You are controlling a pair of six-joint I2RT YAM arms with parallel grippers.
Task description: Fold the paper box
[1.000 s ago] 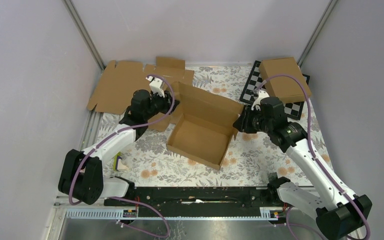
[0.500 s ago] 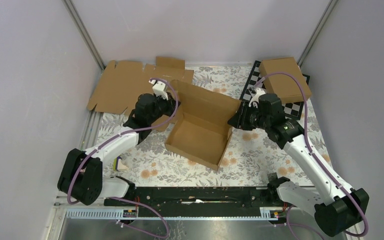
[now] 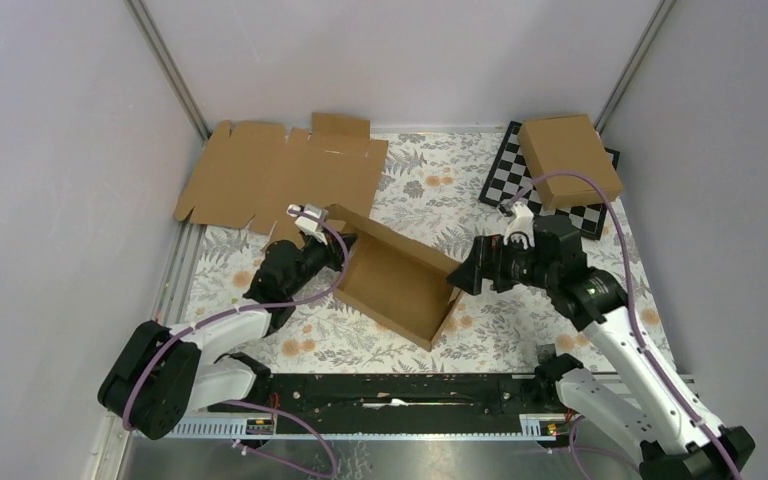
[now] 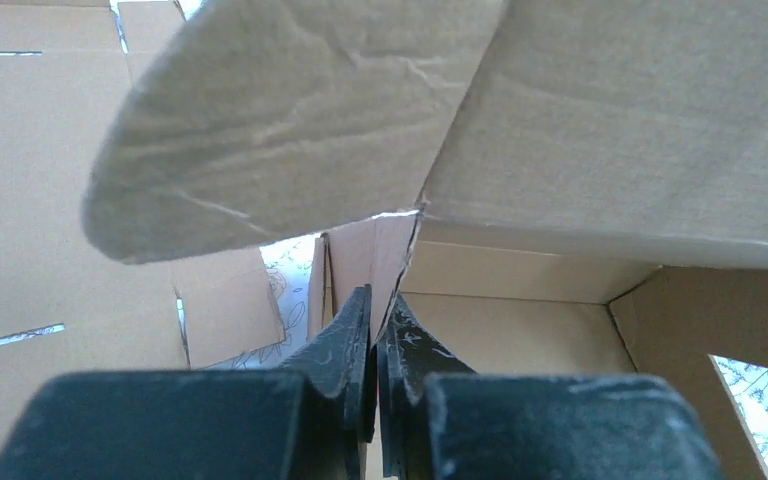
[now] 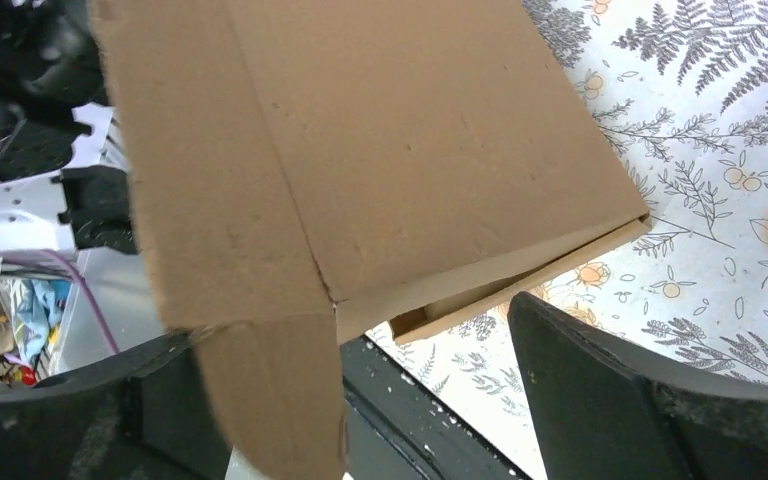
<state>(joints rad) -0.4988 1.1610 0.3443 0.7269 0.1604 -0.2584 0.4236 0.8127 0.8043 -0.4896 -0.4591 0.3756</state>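
You're working the box (image 3: 395,285) mid-table, sitting on the floral cloth (image 3: 520,320) between both arms, with its lid standing up at the tray's rear edge. Your left gripper (image 3: 332,243) is sitting at the box's left rear corner. The wrist view is showing its fingers (image 4: 345,335) pressed nearly together, seemingly pinching the thin edge of the side wall. Your right gripper (image 3: 460,275) is spreading wide at the right corner, straddling the lid's side flap (image 5: 270,390) and gripping nothing. The left wrist view is giving you the tray's inside under the lid, plus a rounded ear flap (image 4: 280,110) hanging overhead. Only the right wrist view is giving you the lid's plain outer face and the slit between lid and tray front. The top view is showing you the flat sheet (image 3: 280,175) lying at the far left, and the chessboard (image 3: 505,175) at the far right carrying a second box (image 3: 570,158). The cloth is showing fern and rose prints. Grey walls (image 3: 60,150) are enclosing the table, and a black rail (image 3: 390,385) is running along the near edge.
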